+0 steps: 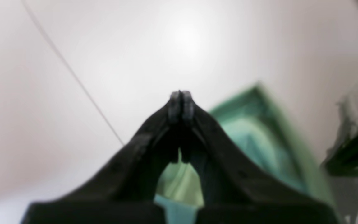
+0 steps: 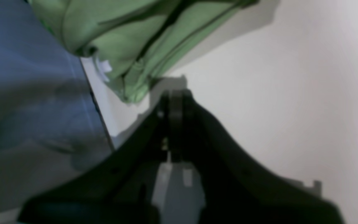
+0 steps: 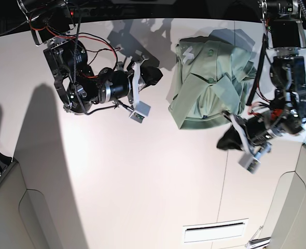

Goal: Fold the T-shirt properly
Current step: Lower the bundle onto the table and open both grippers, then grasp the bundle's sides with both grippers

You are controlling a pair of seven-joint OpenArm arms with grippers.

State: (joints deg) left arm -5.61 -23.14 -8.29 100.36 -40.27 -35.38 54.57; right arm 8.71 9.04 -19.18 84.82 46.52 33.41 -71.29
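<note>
The T-shirt point(image 3: 211, 83) lies bunched on the surface point(image 3: 142, 181); soft, light and limp, it is best pinched at a hem corner. Both pincers, left point(image 1: 182, 104) and right point(image 2: 174, 102), are closed and empty.

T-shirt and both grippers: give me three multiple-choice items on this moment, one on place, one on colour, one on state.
1. Where does the T-shirt lie on the table in the base view?
A. near the far edge, right of centre
B. at the near edge, left
C. hanging off the table

2. What colour is the T-shirt?
A. navy
B. pale green
C. red

3. How are the left gripper and right gripper?
A. both open
B. both shut, holding nothing
C. both shut on cloth

Key: 1 A, the crumpled heap sits at the top right; 2 B, green in every view; 3 B, the fingertips meet with no fabric between them.
</note>
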